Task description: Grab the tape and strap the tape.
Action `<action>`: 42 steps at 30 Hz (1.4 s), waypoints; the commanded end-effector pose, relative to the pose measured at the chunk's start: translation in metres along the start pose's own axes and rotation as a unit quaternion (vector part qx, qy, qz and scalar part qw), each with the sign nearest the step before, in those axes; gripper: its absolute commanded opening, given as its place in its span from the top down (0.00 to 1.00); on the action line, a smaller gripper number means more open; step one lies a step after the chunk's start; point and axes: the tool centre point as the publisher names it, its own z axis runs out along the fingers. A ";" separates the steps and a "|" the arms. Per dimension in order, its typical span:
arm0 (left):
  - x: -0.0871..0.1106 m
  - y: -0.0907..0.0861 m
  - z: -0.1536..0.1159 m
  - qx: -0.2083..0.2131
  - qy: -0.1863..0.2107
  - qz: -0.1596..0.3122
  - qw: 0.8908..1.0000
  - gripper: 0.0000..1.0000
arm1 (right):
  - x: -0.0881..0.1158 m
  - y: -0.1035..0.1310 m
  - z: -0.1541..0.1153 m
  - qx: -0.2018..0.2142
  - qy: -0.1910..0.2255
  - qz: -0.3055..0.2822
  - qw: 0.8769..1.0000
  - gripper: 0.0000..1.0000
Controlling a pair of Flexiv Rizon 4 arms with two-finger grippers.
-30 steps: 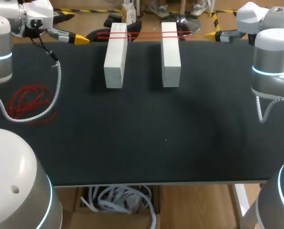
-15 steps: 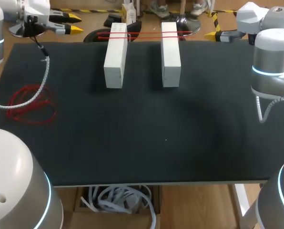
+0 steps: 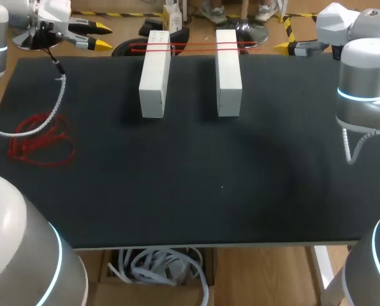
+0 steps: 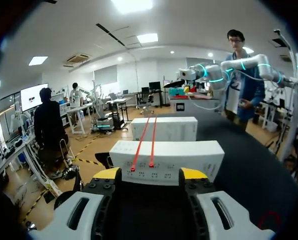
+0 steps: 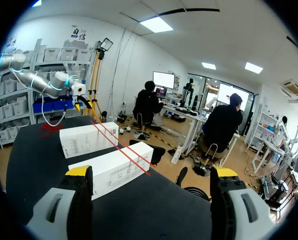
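Head view shows my left gripper (image 3: 102, 36) at the far left corner of the table (image 3: 209, 178), with its fingers apart and holding nothing. My right gripper (image 5: 150, 172) is at the far right corner, also spread and empty (the right wrist view shows this clearly). Two lines of red tape (image 3: 193, 46) are stretched across the far ends of the left white block (image 3: 153, 76) and the right white block (image 3: 228, 73). A loose red bundle (image 3: 40, 140) lies near the table's left edge, well apart from both grippers.
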 end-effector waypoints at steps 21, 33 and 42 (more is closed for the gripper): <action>-0.002 0.020 0.042 0.034 0.194 -0.013 0.980 0.75 | 0.000 0.000 -0.001 0.001 0.001 0.000 1.000 0.00; -0.005 0.020 0.052 0.039 0.207 -0.008 0.977 0.79 | 0.000 0.000 -0.001 0.001 0.001 0.000 1.000 0.00; -0.006 0.019 0.061 0.043 0.215 -0.004 0.976 0.78 | 0.000 0.000 -0.001 0.001 0.001 0.000 1.000 0.00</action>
